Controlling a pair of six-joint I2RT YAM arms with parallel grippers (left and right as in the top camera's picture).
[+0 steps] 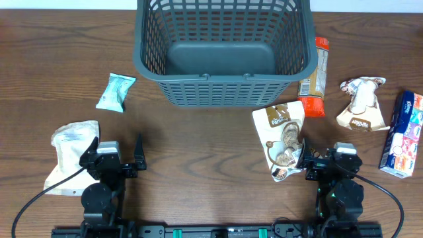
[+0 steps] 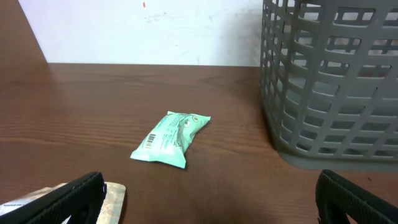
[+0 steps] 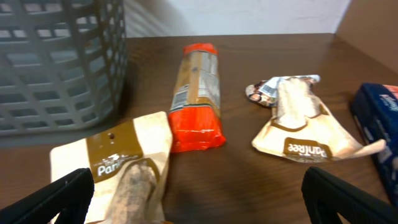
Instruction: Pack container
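Note:
The dark grey slotted basket stands at the table's far middle and is empty; it also shows in the left wrist view and the right wrist view. My left gripper is open and empty near the front left, its fingers wide apart over bare wood. A mint packet lies ahead of it. My right gripper is open and empty at the front right. A brown-and-white snack pouch lies by its left finger.
A pale pouch lies by the left arm. An orange-ended packet, a second brown-and-white pouch and a blue box lie right of the basket.

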